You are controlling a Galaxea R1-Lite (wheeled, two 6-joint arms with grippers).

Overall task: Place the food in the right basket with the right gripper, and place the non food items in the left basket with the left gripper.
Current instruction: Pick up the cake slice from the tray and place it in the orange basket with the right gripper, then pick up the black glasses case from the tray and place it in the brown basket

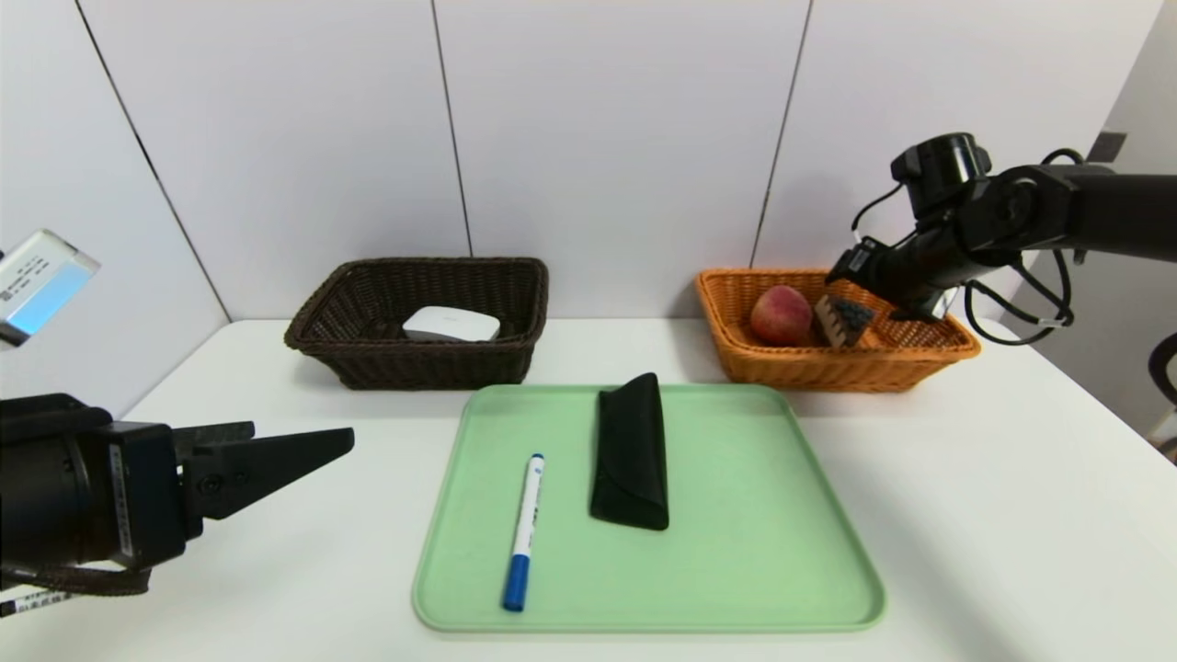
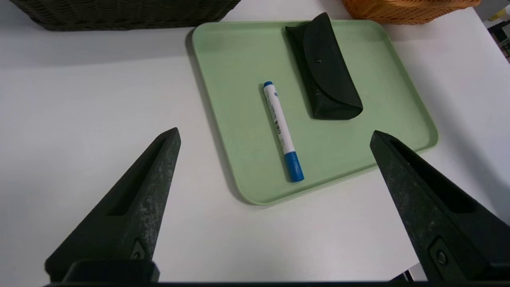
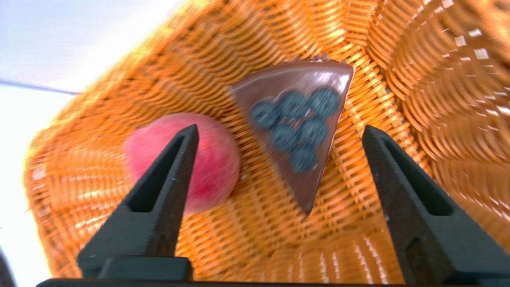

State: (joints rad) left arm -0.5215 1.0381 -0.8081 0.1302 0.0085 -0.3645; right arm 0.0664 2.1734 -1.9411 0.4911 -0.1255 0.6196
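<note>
Landmark: green tray point(image 1: 782, 515), flat on the white table point(image 1: 993, 515).

1. Green tray. Holds two items, apart from each other: a white pen with blue cap point(image 1: 523, 531), lying lengthwise on the tray's left half with the cap toward the near edge; a black folded pouch point(image 1: 632, 452), lying lengthwise just right of the pen, reaching closer to the far edge.

2. Dark brown wicker basket point(image 1: 368, 359). Stands on the table beyond the tray's far-left corner. Holds a flat white rounded case point(image 1: 451, 324).

3. Orange wicker basket point(image 1: 791, 368). Stands beyond the tray's far-right corner. Holds a pink-red peach point(image 1: 781, 314) on its left side and a triangular chocolate cake slice point(image 1: 841, 319) topped with blueberries, just right of the peach. In the head view the slice looks tilted; whether it rests on the basket floor cannot be told.

4. Right gripper point(image 3: 279, 131). Poised over the orange basket, angled down into it, fingers spread apart to either side of the cake slice and not touching it; nothing held.

5. Left gripper point(image 2: 275, 135). Off the tray's near-left side, above the table, pointing toward the tray; fingers wide apart, empty.
</note>
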